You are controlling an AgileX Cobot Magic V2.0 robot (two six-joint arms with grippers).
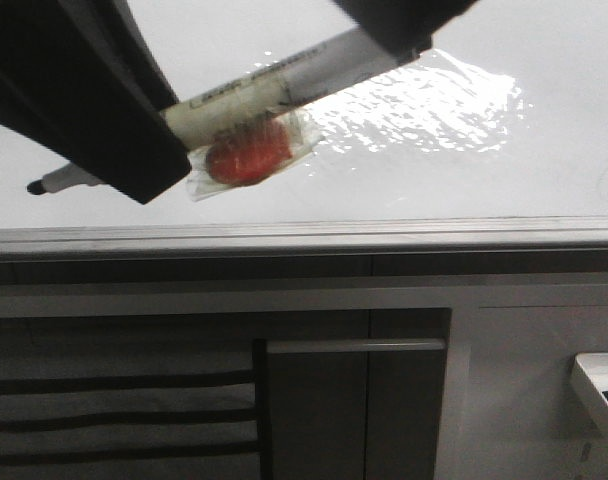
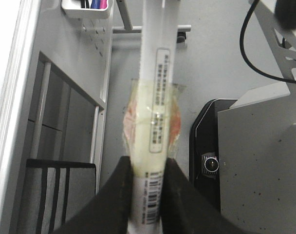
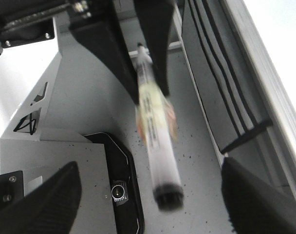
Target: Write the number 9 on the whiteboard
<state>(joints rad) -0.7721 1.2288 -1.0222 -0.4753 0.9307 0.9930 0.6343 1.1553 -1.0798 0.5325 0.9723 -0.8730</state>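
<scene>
While the left hand [image 2: 147, 183] clamps the marker [image 2: 155, 97], the whiteboard [image 1: 544, 180] gleams — grey cabinets [image 1: 404, 400] below.

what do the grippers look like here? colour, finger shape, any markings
Both look matte black. The left gripper has two smooth fingers, broad at the base and narrowing to the tips, with no markings visible. The right gripper shows as two dark wedge-shaped fingers, spread wide and blurred. No cables or labels show on either.

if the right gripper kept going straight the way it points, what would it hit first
Probably the marker: it hangs between the right gripper's open jaws, held by the left gripper beyond it. Depth is unclear.
</scene>
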